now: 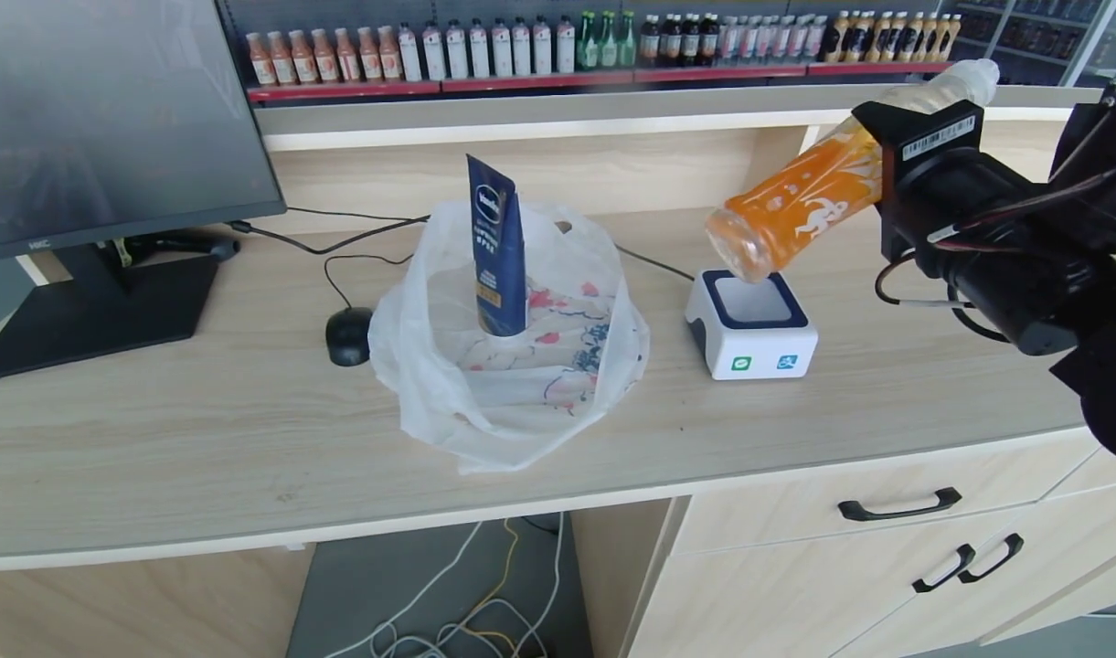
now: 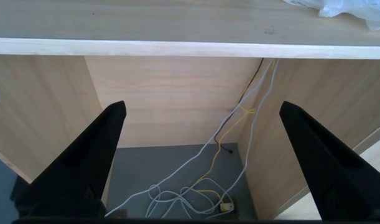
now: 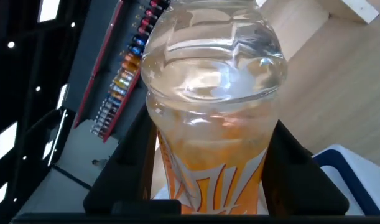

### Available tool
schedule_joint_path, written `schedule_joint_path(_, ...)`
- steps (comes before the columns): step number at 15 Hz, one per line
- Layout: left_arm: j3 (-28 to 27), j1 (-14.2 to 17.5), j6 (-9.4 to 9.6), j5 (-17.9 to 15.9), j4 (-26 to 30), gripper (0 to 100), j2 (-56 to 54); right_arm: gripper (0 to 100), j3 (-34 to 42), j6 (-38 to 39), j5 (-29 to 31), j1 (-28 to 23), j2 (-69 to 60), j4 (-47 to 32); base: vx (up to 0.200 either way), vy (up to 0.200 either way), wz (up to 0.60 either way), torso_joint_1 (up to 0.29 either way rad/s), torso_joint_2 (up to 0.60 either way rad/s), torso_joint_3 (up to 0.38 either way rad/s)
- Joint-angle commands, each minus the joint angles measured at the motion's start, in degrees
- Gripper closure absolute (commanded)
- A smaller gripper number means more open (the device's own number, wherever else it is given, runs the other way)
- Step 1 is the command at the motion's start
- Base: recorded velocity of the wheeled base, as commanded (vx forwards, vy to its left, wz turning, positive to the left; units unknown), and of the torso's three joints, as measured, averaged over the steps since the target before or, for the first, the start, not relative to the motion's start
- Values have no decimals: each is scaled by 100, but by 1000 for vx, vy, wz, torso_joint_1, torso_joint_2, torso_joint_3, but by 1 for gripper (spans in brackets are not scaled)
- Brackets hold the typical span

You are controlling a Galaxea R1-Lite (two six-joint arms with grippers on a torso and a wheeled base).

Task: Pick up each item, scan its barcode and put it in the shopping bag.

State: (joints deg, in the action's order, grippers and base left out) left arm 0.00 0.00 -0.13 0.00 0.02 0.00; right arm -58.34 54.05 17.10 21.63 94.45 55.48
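Orange drink bottle (image 1: 795, 206) sits clamped in our right gripper (image 1: 877, 151), tipped base-down just over the white scanner (image 1: 749, 324), we reckon to show its barcode, the shopping bag (image 1: 521, 393) gaping alongside, our left gripper (image 2: 202, 109) spread wide in front of the counter (image 2: 177, 25).

scanner (image 1: 749, 338) front: green + blue icons (image 1: 741, 363) | right claw (image 1: 879, 155): barcode sticker (image 1: 937, 137) | bottle (image 1: 795, 206): white figure | tube (image 1: 498, 247): txt unreadable

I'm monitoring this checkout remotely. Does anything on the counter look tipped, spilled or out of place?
Nothing looks spilled or damaged. The orange bottle is tilted, base angled down toward the scanner, but the right gripper is holding it, so that looks deliberate. The blue tube stands upright in the shopping bag.
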Motion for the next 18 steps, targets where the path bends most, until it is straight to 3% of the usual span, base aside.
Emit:
schedule_joint_path(1,0,0,-4,0,-2,0,0,100,-63,237,4,-124,91,-125,0,0,0,0,0,0)
schedule_joint_path(8,0,0,-4,0,-2,0,0,100,-415,1740,4,-211,214,-1083,0,0,0,0,0,0)
schedule_joint_path(18,0,0,-4,0,-2,0,0,100,-98,1863,-181,-370,126,-1083,0,0,0,0,0,0)
